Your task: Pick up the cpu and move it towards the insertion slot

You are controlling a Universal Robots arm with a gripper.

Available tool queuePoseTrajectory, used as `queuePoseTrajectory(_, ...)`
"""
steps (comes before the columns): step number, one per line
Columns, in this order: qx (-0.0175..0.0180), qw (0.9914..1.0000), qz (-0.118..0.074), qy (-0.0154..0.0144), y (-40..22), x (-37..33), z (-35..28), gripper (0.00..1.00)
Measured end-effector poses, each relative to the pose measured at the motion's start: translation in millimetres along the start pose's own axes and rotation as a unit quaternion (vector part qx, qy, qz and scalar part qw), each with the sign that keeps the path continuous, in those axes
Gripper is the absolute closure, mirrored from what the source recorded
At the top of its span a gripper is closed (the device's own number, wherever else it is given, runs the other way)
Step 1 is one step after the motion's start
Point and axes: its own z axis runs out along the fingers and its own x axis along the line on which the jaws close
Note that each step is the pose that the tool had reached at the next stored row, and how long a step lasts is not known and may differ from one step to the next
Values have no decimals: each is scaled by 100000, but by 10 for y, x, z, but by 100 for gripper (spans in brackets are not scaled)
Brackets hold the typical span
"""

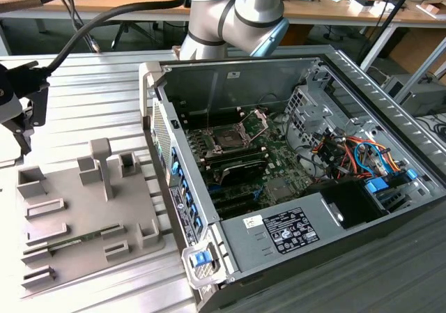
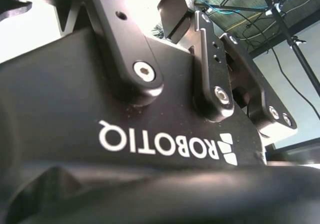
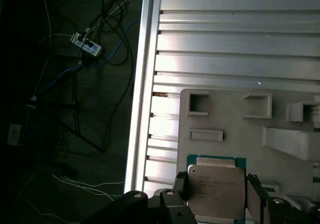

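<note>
In the first wrist view the cpu (image 3: 215, 184), a flat square chip with a pale silvery top and a green rim, sits between my gripper's (image 3: 216, 190) two dark fingers (image 3: 180, 185). They press on its opposite sides, so the gripper is shut on it, over the grey holder tray (image 3: 225, 114). In the exterior view my gripper (image 1: 21, 128) hangs at the far left, just beyond the tray's (image 1: 83, 215) back-left corner. The insertion slot (image 1: 226, 137) lies inside the open computer case, far to the exterior view's right, dark-centred, with its silver bracket (image 1: 259, 121) hinged up.
The grey tray has raised posts (image 1: 101, 163) and pockets, and a thin green memory stick (image 1: 70, 242) lies in it. The case's tall side wall (image 1: 164, 153) stands between the tray and the motherboard. The table is ribbed aluminium (image 1: 97, 97). Cables (image 3: 75, 59) lie on the floor past the table's edge.
</note>
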Motion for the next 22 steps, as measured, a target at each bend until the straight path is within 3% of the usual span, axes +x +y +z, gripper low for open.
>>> queuePoseTrajectory(22,2,100000,0,3,8,0,-125,45)
